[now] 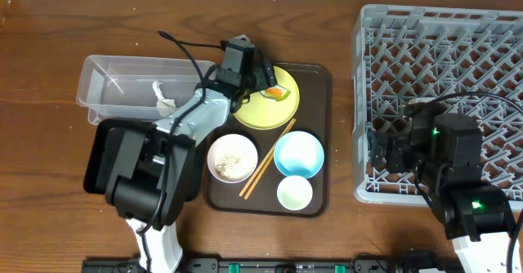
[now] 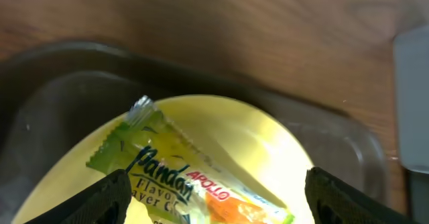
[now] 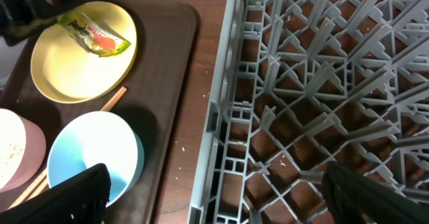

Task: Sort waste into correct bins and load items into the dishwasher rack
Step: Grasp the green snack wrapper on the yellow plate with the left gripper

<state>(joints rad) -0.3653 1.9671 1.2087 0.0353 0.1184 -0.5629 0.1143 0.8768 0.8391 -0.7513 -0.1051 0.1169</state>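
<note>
Left claw (image 2: pixel 216 184): open, low over the plate (image 2: pixel 268 143), one finger on each side of the wrapper (image 2: pixel 167 174). Nothing gripped. Can't tell whether the left finger touches the wrapper edge.

Wrapper: green and orange, lying flat on the yellow plate, slightly toward its far side. The plate sits at the far end of the brown tray (image 1: pixel 320 81).

Also on the brown tray:
- white bowl (image 1: pixel 233 157), near-left, with pale crumbs (image 1: pixel 232 167) inside
- blue bowl (image 1: pixel 298 154), right of the white one, looks empty
- green cup (image 1: pixel 294 193), just in front of the blue bowl
- chopsticks (image 1: pixel 265 163), lying diagonally between the two bowls, far end next to the plate rim

Tub (image 1: pixel 98 73): clear, on the counter (image 1: pixel 49 28) left of the brown tray, with the white scrap (image 1: pixel 163 101) near its middle.

Black tray (image 1: pixel 96 150): in front of the tub, mostly covered by the left arm.

Rack (image 1: pixel 441 52): grey, at the right end of the counter, beside the brown tray with a gap of bare counter between them. No dishes visible in it.

Right claw (image 3: pixel 214 190): wide open, empty, hanging over the rack's near-left edge. In its wrist view the blue bowl, the plate and the wrapper sit off to the left.
</note>
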